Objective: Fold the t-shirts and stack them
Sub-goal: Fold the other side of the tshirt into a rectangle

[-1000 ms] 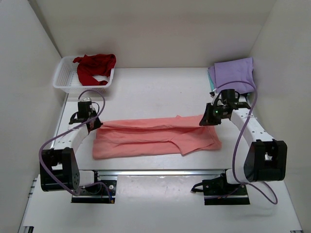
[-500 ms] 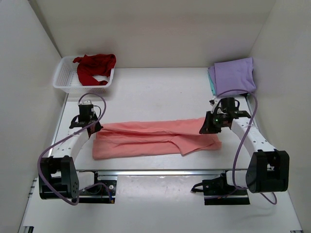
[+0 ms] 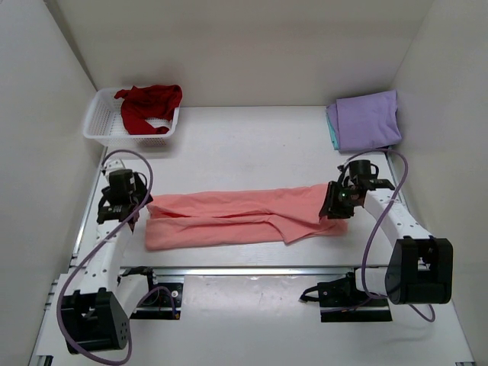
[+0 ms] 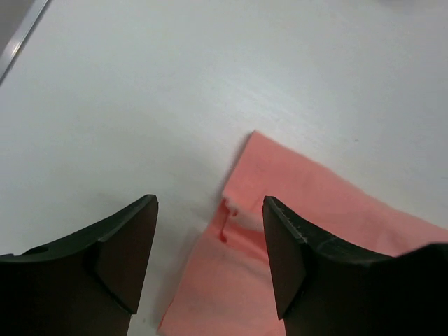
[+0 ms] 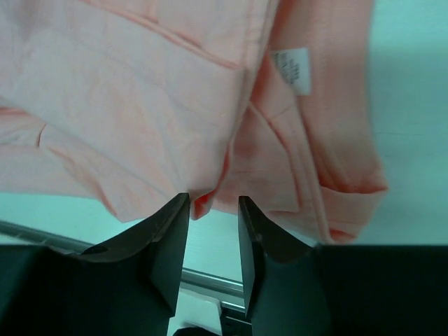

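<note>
A salmon-pink t-shirt point(image 3: 236, 217) lies folded into a long band across the table's middle. My left gripper point(image 3: 136, 207) sits at its left end. In the left wrist view that gripper point(image 4: 210, 210) is open above the shirt's corner point(image 4: 301, 217), with nothing pinched. My right gripper point(image 3: 334, 207) is over the shirt's right end. In the right wrist view the right gripper point(image 5: 213, 210) has its jaws a little apart, with a fold of the pink cloth point(image 5: 140, 105) just at the tips. A dark red t-shirt point(image 3: 149, 105) lies in the basket. A folded lavender t-shirt point(image 3: 368, 118) rests on a teal one point(image 3: 332, 126).
The white lattice basket point(image 3: 99, 122) stands at the far left corner. The lavender and teal stack is at the far right by the wall. A metal rail point(image 3: 252, 270) runs along the near edge between the arm bases. A white label point(image 5: 292, 68) shows inside the pink shirt's collar.
Both grippers held the pink shirt, then the left one opened and let it go and the right one began to open. The left arm drew back to the left.
</note>
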`<state>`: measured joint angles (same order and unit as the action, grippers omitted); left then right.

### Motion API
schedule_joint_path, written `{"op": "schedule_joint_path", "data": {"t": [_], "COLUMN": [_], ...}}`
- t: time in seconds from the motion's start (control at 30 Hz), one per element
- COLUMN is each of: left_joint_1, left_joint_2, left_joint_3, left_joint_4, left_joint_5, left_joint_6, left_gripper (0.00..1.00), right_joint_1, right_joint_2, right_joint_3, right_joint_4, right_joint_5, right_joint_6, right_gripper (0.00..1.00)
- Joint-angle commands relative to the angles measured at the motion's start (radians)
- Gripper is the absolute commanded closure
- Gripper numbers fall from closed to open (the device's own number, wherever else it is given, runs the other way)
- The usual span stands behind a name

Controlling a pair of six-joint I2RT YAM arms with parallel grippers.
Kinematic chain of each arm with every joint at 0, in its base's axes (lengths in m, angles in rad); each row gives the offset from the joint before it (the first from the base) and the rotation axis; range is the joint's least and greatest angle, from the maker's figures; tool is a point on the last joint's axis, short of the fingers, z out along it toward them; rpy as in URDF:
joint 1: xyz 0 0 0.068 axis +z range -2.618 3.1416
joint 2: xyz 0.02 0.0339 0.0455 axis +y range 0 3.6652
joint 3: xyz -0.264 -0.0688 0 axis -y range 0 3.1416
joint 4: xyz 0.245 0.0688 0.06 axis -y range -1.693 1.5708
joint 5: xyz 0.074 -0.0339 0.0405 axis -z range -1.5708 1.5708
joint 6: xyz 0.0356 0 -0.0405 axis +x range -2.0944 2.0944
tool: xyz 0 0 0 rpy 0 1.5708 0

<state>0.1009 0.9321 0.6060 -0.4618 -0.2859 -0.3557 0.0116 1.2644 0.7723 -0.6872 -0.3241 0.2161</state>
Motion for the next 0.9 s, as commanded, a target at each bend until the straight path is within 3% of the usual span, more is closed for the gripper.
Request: {"op": "schedule_joint_path", "data": {"t": [0.0,0.17,0.3,0.37,0.43,0.5,0.67,0.87], "left_joint_1": [-0.049,-0.081,-0.171,-0.175,-0.165,-0.153,-0.155,-0.156], "left_joint_2": [0.048,0.146,0.232,0.269,0.263,0.234,0.261,0.398], "left_joint_3": [0.090,0.089,0.061,0.049,0.008,-0.017,-0.031,0.038], "left_joint_4": [0.067,0.195,0.221,0.207,0.196,0.166,0.130,0.146], "left_joint_5": [0.014,0.218,0.244,0.249,0.266,0.251,0.185,0.145], "left_joint_6": [0.072,0.000,-0.022,-0.057,-0.091,-0.118,-0.114,-0.111], "left_gripper": [0.28,0.52,0.49,0.55,0.76,0.83,0.82,0.64], "right_joint_1": [0.008,0.036,0.080,0.102,0.111,0.114,0.114,0.140], "right_joint_2": [-0.004,0.029,0.052,0.058,0.069,0.075,0.084,0.125], "right_joint_3": [0.091,0.140,0.134,0.130,0.117,0.107,0.087,0.101], "right_joint_4": [-0.002,0.052,0.098,0.089,0.103,0.104,0.123,0.106], "right_joint_5": [0.129,0.065,0.022,0.020,0.014,-0.004,-0.029,-0.027], "right_joint_6": [0.016,0.041,0.075,0.083,0.083,0.086,0.092,0.098], "right_gripper": [0.68,0.68,0.67,0.67,0.67,0.68,0.67,0.65]}}
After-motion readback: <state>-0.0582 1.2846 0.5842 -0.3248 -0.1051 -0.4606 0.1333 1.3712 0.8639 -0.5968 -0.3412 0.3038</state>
